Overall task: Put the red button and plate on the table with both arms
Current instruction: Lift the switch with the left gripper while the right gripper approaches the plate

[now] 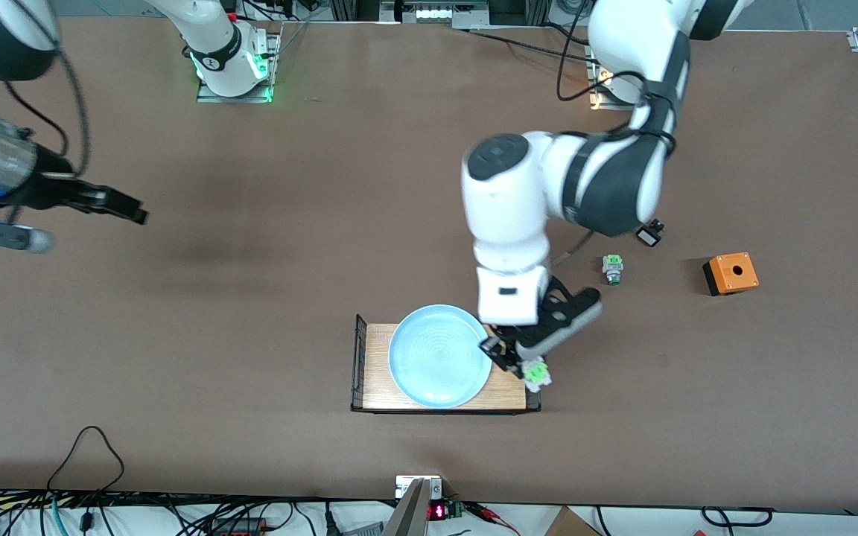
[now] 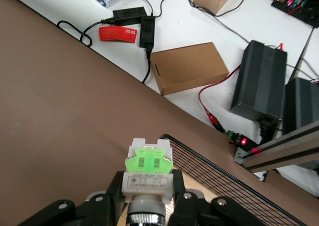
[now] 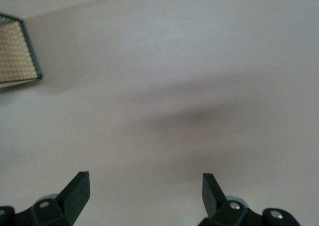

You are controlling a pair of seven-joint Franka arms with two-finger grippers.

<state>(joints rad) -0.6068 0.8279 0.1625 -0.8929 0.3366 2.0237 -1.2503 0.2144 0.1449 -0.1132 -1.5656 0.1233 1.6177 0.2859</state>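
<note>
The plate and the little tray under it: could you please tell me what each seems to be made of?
The plate looks like glazed ceramic or hard plastic: pale blue, smooth, with faint concentric rings and a soft sheen; the look does not settle which. The tray appears to be light wood, or wood-look board, with visible grain and a matte surface, and a black wire end that is probably coated metal.

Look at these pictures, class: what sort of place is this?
Most likely a robotics lab: a brown table with two arms mounted on it, the left hand holding a red button, and cables and power supplies past its edge.
</note>
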